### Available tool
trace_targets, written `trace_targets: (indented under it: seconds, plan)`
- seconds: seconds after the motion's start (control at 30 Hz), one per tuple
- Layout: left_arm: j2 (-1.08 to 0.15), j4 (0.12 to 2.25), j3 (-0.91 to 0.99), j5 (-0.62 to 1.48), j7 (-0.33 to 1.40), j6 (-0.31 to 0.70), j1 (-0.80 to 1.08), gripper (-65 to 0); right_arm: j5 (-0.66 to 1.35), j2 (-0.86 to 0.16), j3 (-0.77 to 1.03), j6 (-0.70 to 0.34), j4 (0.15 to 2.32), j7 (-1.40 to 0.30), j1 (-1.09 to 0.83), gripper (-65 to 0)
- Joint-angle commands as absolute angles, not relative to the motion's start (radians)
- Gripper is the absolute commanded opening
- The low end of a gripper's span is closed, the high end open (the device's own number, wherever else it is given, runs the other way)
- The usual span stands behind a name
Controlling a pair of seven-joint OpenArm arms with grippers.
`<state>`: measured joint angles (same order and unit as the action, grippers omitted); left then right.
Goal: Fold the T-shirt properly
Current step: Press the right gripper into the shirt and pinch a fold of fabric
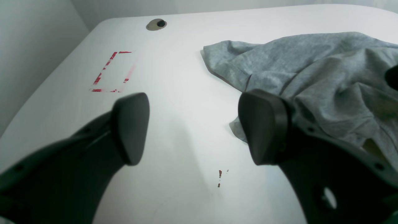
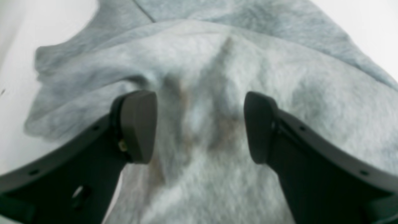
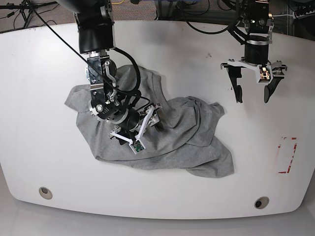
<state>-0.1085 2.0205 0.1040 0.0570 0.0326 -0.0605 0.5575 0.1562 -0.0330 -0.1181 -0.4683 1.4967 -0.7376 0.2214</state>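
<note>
**Crumpled shirt, one arm over it, one arm waiting**

White tabletop (image 3: 162,44) fills the scene, rounded at its corners, with a cable grommet near each front corner and a worn red tape rectangle (image 3: 287,155) toward one side. On it lies the T-shirt (image 3: 197,135), heather grey and far from flat: it sits in a rumpled heap left of centre in the base view, one lobe trailing toward the tape mark, with ridges and overlapping layers across the middle. No printed lettering shows, so I cannot say which side faces up.

The right gripper (image 2: 199,127) is low over the thick middle of the heap. Its wrist view shows both pads spread apart with a raised fold of grey cloth running up between them; the pads are not pinching it, so nothing is held. That placement reads as lining up on a ridge that can be lifted, which would let the fabric be pulled out of its bunch.

The left gripper (image 1: 192,127) hangs above bare table, well apart from the shirt's nearest edge in the base view. Its jaws stand wide and empty, with only white surface between them. It is likely parked clear so the other arm can work without collision, ready to take an edge or sleeve.

Folding proper has not begun; the cloth must first be spread flat.
</note>
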Motion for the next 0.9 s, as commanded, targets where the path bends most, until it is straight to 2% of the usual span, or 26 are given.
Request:
trace_targets:
  seconds: [0.0, 0.57, 0.87]
  plan:
    - [-0.113, 2.045, 0.107, 0.056, -0.002, -0.061, 0.56, -19.3, 0.171, -0.025, -0.13, -0.469, 1.512, -0.702, 0.25, -23.1]
    - [-0.114, 2.044, 0.109, 0.053, -0.004, -0.065, 0.555, -19.2, 0.167, -0.003, -0.139, -0.462, 1.664, -0.72, 0.127, -23.5]
    - [-0.115, 2.043, 0.111, 0.051, -0.005, -0.065, 0.553, -19.1, 0.159, -0.002, -0.134, -0.452, 1.616, -0.717, 0.112, -23.9]
